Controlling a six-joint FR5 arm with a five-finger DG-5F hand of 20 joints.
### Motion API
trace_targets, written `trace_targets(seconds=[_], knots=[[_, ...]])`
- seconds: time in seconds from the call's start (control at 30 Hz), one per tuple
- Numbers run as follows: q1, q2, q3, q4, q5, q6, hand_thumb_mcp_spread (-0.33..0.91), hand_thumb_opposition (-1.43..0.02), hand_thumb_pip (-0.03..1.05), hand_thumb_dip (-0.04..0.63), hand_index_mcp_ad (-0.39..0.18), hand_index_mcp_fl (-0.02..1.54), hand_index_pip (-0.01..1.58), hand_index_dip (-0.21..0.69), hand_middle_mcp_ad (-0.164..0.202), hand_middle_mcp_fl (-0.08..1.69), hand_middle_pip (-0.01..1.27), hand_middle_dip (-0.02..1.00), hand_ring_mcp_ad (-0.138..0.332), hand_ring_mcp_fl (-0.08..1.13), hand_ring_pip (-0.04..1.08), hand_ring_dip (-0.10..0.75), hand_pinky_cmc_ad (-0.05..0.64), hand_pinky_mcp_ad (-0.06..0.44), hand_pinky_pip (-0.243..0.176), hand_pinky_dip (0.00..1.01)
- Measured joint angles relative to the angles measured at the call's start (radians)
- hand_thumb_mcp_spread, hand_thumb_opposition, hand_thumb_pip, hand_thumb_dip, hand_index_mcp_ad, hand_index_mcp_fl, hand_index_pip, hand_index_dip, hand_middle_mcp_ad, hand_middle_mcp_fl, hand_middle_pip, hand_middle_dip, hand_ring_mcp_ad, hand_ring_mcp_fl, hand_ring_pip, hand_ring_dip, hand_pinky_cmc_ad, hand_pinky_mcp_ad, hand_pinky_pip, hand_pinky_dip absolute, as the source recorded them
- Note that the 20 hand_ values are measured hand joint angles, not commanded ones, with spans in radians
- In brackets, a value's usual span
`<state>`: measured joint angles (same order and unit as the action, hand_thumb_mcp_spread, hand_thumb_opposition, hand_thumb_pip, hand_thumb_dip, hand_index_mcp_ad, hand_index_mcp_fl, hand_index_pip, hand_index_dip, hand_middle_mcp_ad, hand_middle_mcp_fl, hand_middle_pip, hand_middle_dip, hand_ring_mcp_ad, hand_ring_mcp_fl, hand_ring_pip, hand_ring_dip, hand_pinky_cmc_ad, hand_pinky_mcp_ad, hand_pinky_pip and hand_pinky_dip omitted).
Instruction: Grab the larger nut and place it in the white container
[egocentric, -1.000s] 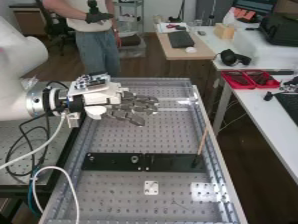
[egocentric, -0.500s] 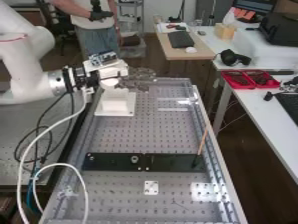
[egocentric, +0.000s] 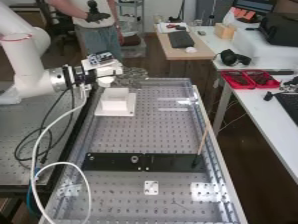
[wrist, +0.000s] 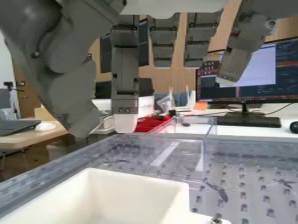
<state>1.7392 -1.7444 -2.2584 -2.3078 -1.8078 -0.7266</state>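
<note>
A perforated grey metal surface (egocentric: 123, 137) is bordered by rails (egocentric: 228, 192). A flat black bar (egocentric: 169, 162) is laid across it. Beyond the bar, towards its left end in the high view, the white container (egocentric: 115, 104) is set upright. On the near side of the bar, close to its middle, a small white plate (egocentric: 151, 183) is placed.

In my high view, I see the container (egocentric: 114, 105) on the bench (egocentric: 176, 135), behind the bar (egocentric: 113, 165). On this bar, the smaller nut (egocentric: 91, 158) lies left of the bearing (egocentric: 134, 159); a stick (egocentric: 202, 141) rises at its right end.
</note>
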Motion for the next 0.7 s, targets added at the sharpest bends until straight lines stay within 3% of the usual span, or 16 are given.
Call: trace_targets(seconds=[0.3, 0.7], knots=[[0.04, 0.011, -0.046, 0.026, 0.039, 0.0, 0.27, -0.83, 0.8, 0.197, -0.084, 0.37, 1.52, -0.086, 0.082, 0.02, 0.14, 0.16, 0.133, 0.0, 0.19, 0.058, 0.316, 0.278, -0.094, 0.65], [0.033, -0.036, -0.067, 0.042, 0.075, -0.007, 0.27, -0.83, 0.8, 0.197, -0.084, 0.37, 1.52, -0.086, 0.082, 0.02, 0.14, 0.16, 0.133, 0.0, 0.19, 0.058, 0.316, 0.278, -0.094, 0.65]])
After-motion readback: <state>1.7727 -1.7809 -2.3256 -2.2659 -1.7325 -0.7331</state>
